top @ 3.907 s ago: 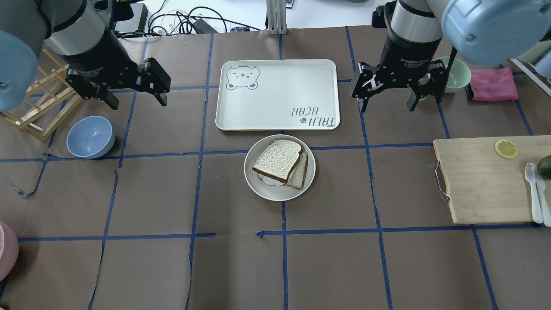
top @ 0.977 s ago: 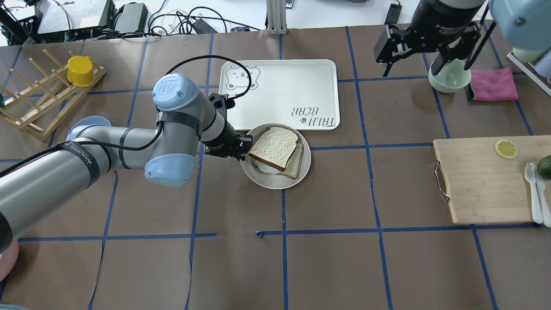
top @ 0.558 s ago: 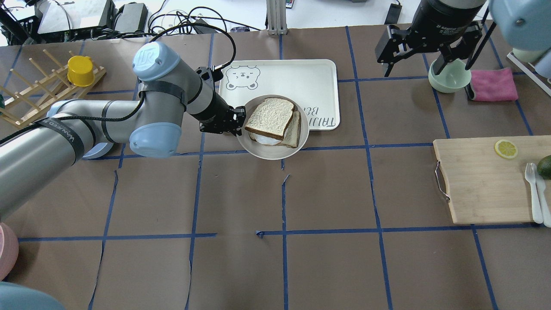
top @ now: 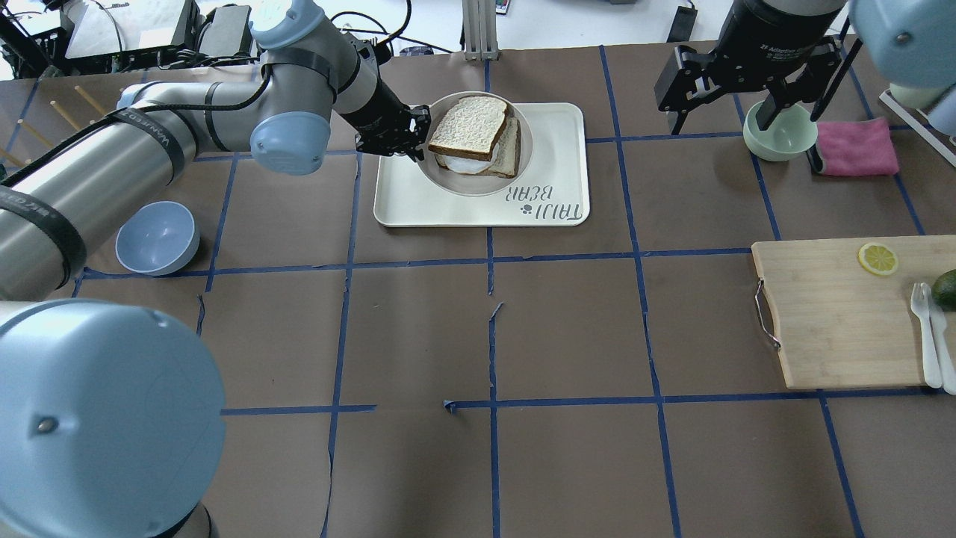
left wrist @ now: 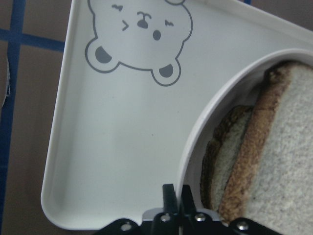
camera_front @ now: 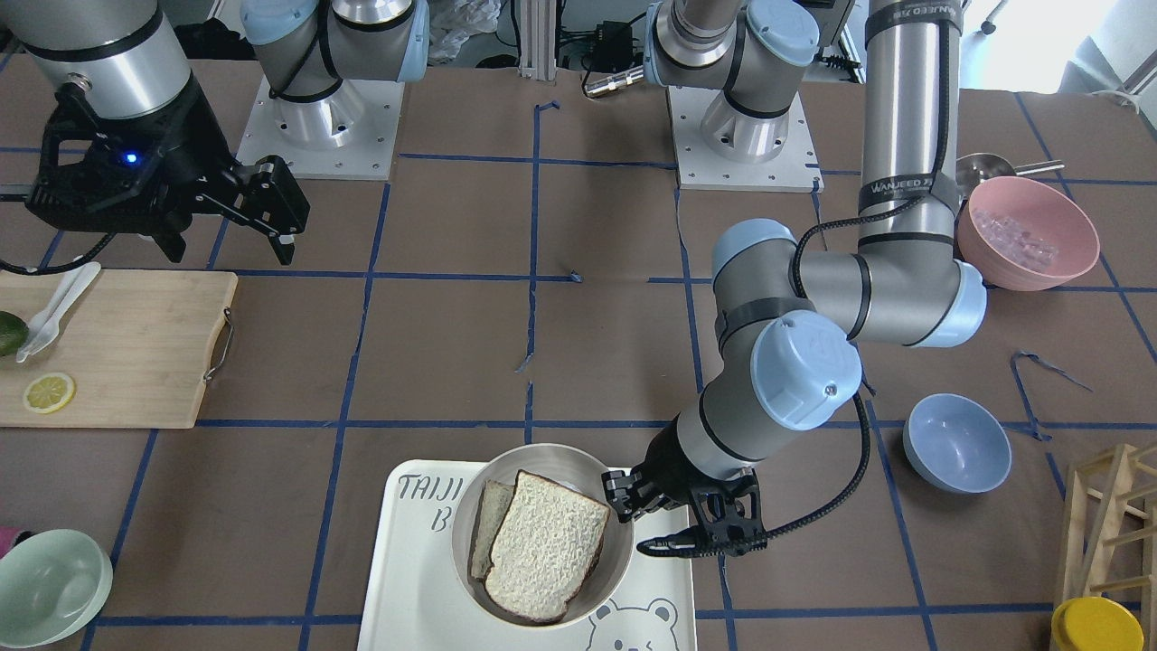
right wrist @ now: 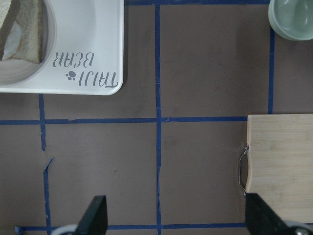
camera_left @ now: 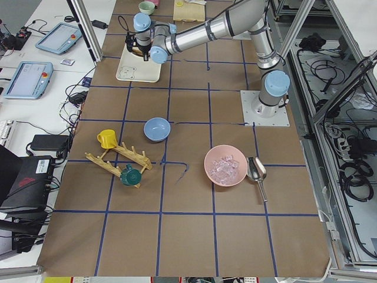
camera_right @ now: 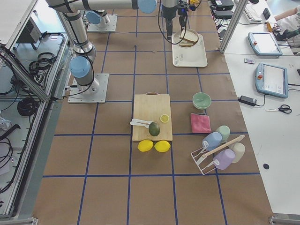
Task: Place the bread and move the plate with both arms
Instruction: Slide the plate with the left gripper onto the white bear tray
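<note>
The round off-white plate (top: pixel 464 189) hangs over the far middle part of the white bear-print tray (top: pixel 485 211) and overlaps its far edge. A plain slice of bread (top: pixel 468 123) lies on top of a second slice with white egg in the plate. My left gripper (top: pixel 416 136) is shut on the plate's left rim. The left wrist view shows its fingertips (left wrist: pixel 169 195) pinching the rim (left wrist: pixel 195 142) beside the bread (left wrist: pixel 283 147). In the front-facing view the plate (camera_front: pixel 461 542) sits over the tray (camera_front: pixel 407 588). My right gripper (top: pixel 721 127) is open and empty, high at the back right.
A pale green bowl (top: pixel 780 133) and a pink cloth (top: pixel 855 146) lie under the right arm. A wooden cutting board (top: pixel 836 321) with a lemon slice is at the right. A blue bowl (top: pixel 157 237) is at the left, a pink bowl (camera_front: pixel 1026 231) near the robot base.
My left gripper has carried the plate with the bread from the table in front of the tray away from me, over the tray. The right gripper has barely moved.
</note>
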`<state>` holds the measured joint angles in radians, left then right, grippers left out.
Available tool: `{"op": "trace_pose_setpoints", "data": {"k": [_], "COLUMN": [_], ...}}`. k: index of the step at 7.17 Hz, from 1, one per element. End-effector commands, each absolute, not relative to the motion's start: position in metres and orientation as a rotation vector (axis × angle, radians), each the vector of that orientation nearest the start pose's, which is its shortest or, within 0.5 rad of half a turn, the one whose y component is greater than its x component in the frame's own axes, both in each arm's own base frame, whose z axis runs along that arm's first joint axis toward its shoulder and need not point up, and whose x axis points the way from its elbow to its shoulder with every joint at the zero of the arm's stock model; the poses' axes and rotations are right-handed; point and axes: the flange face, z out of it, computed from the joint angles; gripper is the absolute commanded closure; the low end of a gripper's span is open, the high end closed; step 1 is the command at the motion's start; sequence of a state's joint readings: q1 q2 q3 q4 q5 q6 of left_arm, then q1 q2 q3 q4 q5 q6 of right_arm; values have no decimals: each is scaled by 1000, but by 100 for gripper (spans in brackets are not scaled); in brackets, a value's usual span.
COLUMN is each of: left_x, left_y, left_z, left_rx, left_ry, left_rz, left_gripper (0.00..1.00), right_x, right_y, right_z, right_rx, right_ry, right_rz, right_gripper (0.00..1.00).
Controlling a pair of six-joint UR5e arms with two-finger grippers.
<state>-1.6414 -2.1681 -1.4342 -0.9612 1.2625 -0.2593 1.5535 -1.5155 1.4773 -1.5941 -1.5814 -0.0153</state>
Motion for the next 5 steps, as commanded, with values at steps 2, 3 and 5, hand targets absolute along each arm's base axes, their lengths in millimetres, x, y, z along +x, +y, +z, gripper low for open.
{"op": "trace_pose_setpoints", "data": {"k": [2,3,5], "left_x": [-215,-215,-214], "left_y": [-719,-717,-703], "left_z": [221,214,188], "left_rx": [-343,-352,-335], "left_ry": [3447,3447,3437], "left_rz": [-114,-94,-15], "left_gripper": [100,100,85], "right_x": [123,123,112], "right_y": [-523,-524,-526], "right_z": [508,508,508], "right_rx": [3,1,32], "right_ry": [3152,3152,3151], "right_rz": [-94,-96,-91], "right_gripper": [0,0,0]}}
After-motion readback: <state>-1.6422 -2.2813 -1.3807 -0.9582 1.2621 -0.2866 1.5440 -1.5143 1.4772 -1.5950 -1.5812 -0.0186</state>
